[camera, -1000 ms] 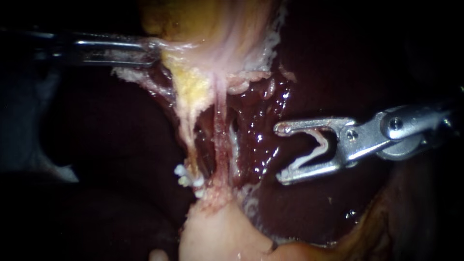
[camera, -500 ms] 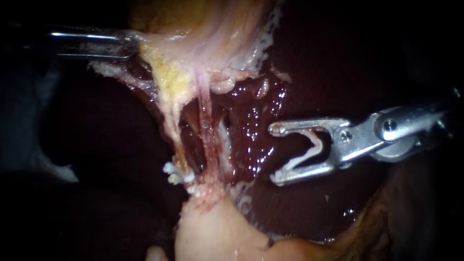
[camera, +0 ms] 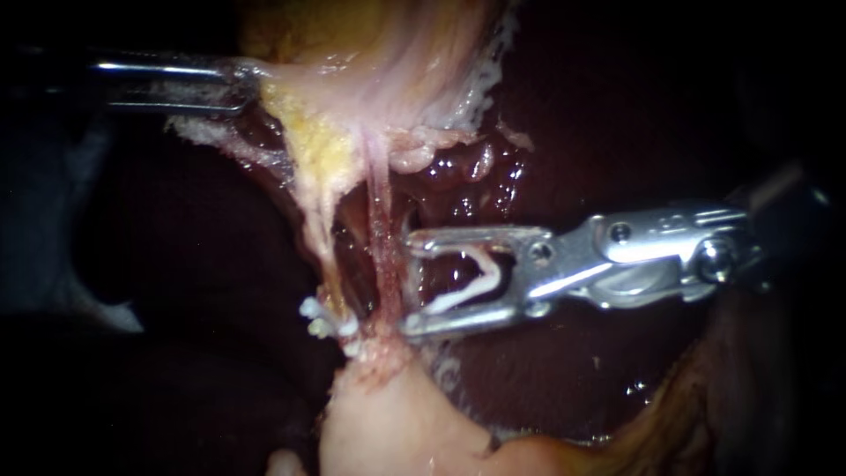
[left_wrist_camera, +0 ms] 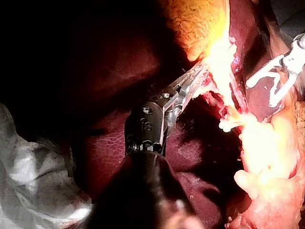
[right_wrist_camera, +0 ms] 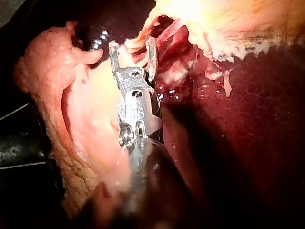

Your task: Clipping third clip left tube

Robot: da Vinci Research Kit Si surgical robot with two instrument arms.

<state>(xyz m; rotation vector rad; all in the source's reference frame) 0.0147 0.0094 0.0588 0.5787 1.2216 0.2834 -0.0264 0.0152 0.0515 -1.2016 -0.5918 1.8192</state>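
Observation:
Two strands run down from the gallbladder [camera: 388,53]: the yellowish left tube [camera: 319,231] and a pink right tube [camera: 381,238]. White clips [camera: 322,321] sit low on the left tube. My left instrument [camera: 236,85] is shut on the gallbladder's edge and holds it taut, as the left wrist view also shows [left_wrist_camera: 194,78]. My right instrument [camera: 411,282] stands open with a white clip [camera: 467,282] seated in its jaws. Its tips touch the right side of the pink tube, short of the left tube. In the right wrist view its jaws [right_wrist_camera: 132,44] straddle pale tissue.
Dark red, wet liver [camera: 582,123] lies behind and to the right of the tubes. A pale fleshy mound [camera: 397,427] sits below the clips. In the left wrist view white gauze [left_wrist_camera: 33,176] lies beside my left shaft.
My right instrument has moved left with its clip, from over the liver to the pink tube. My left instrument keeps its hold; the tissue barely shifts.

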